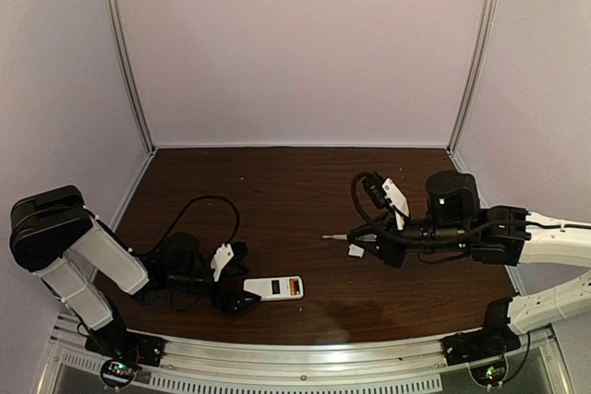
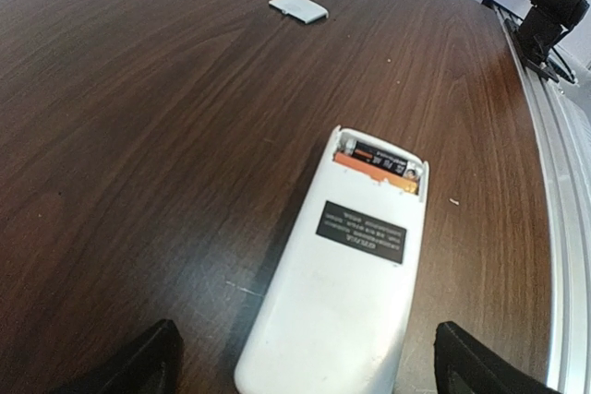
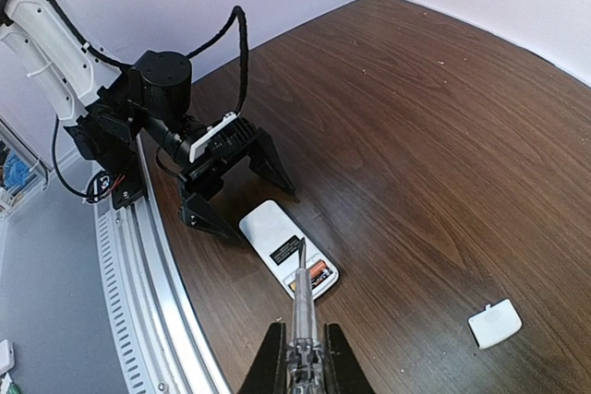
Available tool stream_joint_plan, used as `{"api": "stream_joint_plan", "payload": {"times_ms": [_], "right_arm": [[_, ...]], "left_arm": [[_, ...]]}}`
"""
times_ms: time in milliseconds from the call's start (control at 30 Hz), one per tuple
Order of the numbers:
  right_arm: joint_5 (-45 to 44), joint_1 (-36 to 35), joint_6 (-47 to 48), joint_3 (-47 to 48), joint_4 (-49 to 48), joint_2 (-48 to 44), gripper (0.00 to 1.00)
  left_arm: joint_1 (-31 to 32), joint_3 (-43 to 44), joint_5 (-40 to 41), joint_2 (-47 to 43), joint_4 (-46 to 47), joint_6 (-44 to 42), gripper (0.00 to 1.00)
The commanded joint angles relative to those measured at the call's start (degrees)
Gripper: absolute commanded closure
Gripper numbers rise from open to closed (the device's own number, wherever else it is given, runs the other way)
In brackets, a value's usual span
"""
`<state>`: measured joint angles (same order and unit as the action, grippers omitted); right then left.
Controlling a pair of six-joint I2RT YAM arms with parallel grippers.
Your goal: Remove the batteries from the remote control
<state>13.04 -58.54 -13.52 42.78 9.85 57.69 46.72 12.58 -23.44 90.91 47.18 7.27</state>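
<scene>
Two cylindrical batteries [image 2: 379, 165] in white remote control [image 2: 337, 306]; left hand [image 1: 240, 278] agape, right hand [image 3: 303, 359] pinching thin screwdriver [image 3: 303, 297].

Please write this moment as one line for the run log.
left gripper: open, straddling remote control | right gripper: shut on screwdriver | batteries: in remote control, uncovered | cover: off, on table

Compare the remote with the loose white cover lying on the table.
Size: the remote is long, the cover small and short. State: the remote's back shows a black label and an open bay with batteries inside; the cover is plain. Place: the remote's end sits between the open fingers of the left gripper; the cover lies alone, apart. Both are white and lie flat on the table.
</scene>
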Motion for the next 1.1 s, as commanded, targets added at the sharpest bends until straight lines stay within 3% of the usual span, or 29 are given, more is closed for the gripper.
{"api": "stream_joint_plan", "payload": {"times_ms": [0,333,867,1067], "right_arm": [[-0.1,-0.3,-0.5,-0.6,0.5,-1.6,1.0],[0.2,-0.3,-0.7,-1.7,0.4,-3.3,1.0],[-1.3,-0.3,-1.6,-4.2,1.5,-7.5,1.0],[-1.8,-0.3,-2.2,-5.0,2.4,-8.6,1.0]], "left_arm": [[0.5,1.9,-2.2,2.6,4.1,-2.8,0.02],[2.5,5.2,-1.6,8.4,3.3,-5.8,0.04],[7.1,8.4,3.7,11.3,2.0,-11.1,0.47],[8.6,12.4,2.2,12.9,-0.7,-13.0,0.51]]}}
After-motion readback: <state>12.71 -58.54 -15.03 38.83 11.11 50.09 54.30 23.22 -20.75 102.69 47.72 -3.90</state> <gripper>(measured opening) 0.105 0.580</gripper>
